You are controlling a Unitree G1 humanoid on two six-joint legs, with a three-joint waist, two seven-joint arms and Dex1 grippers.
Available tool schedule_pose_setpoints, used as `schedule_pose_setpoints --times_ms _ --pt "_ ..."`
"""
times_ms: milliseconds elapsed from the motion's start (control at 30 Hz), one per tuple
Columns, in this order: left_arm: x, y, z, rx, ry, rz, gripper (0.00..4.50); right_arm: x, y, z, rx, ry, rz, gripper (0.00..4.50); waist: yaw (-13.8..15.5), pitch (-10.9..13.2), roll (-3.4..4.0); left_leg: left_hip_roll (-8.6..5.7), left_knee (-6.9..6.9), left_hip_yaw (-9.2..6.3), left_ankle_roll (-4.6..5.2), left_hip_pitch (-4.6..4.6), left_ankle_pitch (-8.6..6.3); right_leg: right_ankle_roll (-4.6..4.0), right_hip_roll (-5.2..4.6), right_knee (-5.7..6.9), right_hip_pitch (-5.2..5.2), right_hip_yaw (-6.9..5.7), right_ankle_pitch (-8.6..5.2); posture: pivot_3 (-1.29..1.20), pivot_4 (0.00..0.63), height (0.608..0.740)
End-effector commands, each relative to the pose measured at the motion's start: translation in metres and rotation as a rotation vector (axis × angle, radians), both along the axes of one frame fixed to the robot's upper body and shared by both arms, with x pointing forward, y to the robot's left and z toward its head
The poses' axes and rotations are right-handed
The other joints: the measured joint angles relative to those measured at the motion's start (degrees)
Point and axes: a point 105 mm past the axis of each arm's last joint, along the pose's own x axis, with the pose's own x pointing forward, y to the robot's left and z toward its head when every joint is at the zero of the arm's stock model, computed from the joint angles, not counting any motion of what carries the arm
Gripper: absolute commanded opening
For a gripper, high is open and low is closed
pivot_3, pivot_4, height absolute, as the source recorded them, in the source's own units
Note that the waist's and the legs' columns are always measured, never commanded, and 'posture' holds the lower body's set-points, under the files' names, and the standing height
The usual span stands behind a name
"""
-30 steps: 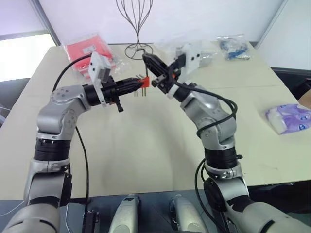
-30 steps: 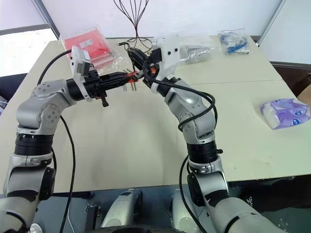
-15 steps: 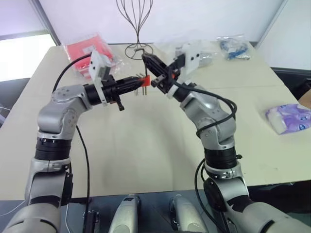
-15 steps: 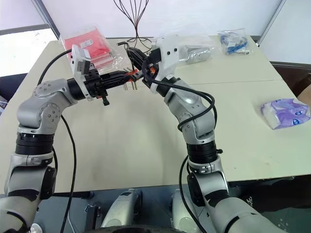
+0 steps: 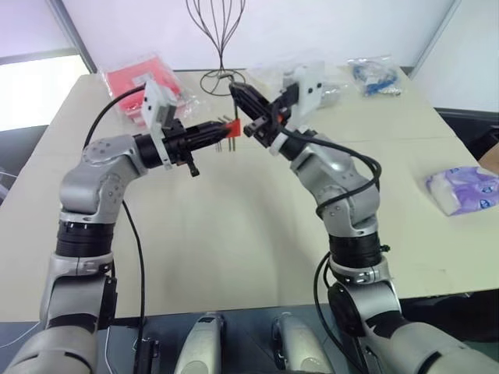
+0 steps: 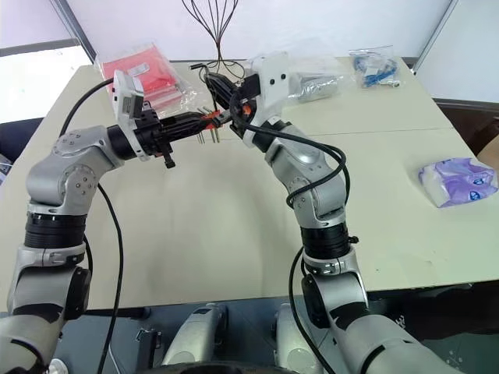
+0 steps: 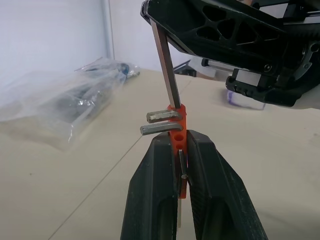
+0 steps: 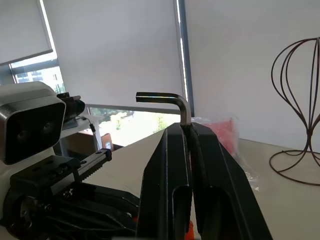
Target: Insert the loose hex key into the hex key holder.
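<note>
Two arms meet above the beige table (image 5: 234,234), well in front of the wire stand (image 5: 218,39) that rises at the far edge. The left gripper (image 7: 179,165) has its two black fingers pressed together on the hex key holder (image 7: 178,131), one small orange block held up off the table, nearer the robot than the wire stand's base. In the left wrist view, two short dark keys (image 7: 161,123) stick out sideways from the block, one above the other, and a third thin one (image 7: 182,167) shows low between the fingers.

The right gripper (image 8: 189,131) is clamped on the loose hex key (image 8: 167,100), a single L-shaped rod. Its bent end pokes out past the fingertips in the right wrist view. In the left wrist view its long straight shaft (image 7: 165,62) runs from the right gripper's fingers down to the top of the orange block, meeting it at one hole; how deep it sits cannot be told.

Beside the wire stand lies one red packet in clear plastic (image 5: 132,78) on its left. To its right lie one clear bag with grey contents (image 6: 312,82) and, farther along, one bag with blue pieces (image 5: 374,78). One purple-and-white packet (image 5: 464,189) rests well to the right, near the table edge.
</note>
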Motion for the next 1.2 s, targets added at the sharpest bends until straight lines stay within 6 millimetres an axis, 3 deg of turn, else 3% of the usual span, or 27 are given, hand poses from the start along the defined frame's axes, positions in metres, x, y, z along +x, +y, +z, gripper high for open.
schedule_pose_setpoints --times_ms 33,433,700,800,867,1000,1100,1200 --pt "-0.004 0.002 0.025 -0.045 -0.076 -0.004 0.00 -0.006 -0.002 0.017 0.028 -0.066 0.007 0.02 0.01 0.00 0.00 0.00 0.00 0.00 0.00 0.00 0.00 0.00 0.00 0.00 0.00 0.00 0.00 0.00 0.150 0.740" --pt "-0.002 0.003 0.031 -0.083 -0.068 0.004 0.00 -0.010 0.002 0.013 0.012 -0.065 0.032 0.02 0.00 0.00 0.00 0.00 0.00 0.00 0.00 0.00 0.00 0.00 0.00 0.00 0.00 0.00 0.00 0.00 0.150 0.740" --pt "-0.001 0.002 0.033 -0.090 -0.068 0.004 0.00 -0.015 0.007 -0.003 -0.085 -0.054 0.073 0.02 0.03 0.00 0.00 0.00 0.00 0.00 0.00 0.00 0.00 0.00 0.00 0.00 0.00 0.00 0.00 0.00 0.150 0.740" --pt "-0.002 0.001 0.033 -0.092 -0.067 0.001 0.00 -0.018 0.004 -0.012 -0.137 -0.049 0.081 0.97 0.01 0.00 0.01 0.00 0.00 0.00 0.00 0.00 0.00 0.00 0.00 0.00 0.00 0.00 0.00 0.00 0.150 0.740" --pt "-0.002 0.000 0.032 -0.089 -0.067 -0.001 0.00 -0.023 -0.007 -0.029 -0.226 -0.032 0.089 2.07 0.08 0.00 0.00 0.00 0.00 -0.01 0.00 -0.01 0.00 0.00 0.01 -0.01 -0.01 0.00 0.00 0.00 0.150 0.740" --pt "-0.005 -0.003 0.029 -0.088 -0.060 -0.011 0.00 -0.047 -0.055 -0.059 -0.242 0.090 0.094 4.08 0.72 -0.01 -0.04 -0.05 0.02 -0.15 0.01 -0.03 0.00 0.01 -0.06 -0.18 0.20 -0.14 -0.01 0.00 0.150 0.740" --pt "-0.007 -0.007 0.023 -0.084 -0.040 -0.027 0.00 -0.057 -0.091 -0.081 -0.262 0.188 0.001 4.08 0.52 -0.01 -0.04 -0.09 0.04 -0.13 0.01 -0.05 -0.01 0.01 -0.13 -0.20 0.21 -0.12 -0.01 0.00 0.150 0.740" --pt "-0.008 -0.011 0.017 -0.078 -0.011 -0.046 0.00 -0.068 -0.102 -0.086 -0.289 0.207 -0.015 4.08 -0.07 -0.01 -0.04 -0.04 0.05 -0.10 0.01 0.04 -0.01 0.01 -0.05 -0.13 0.22 -0.09 -0.01 0.00 0.150 0.740"
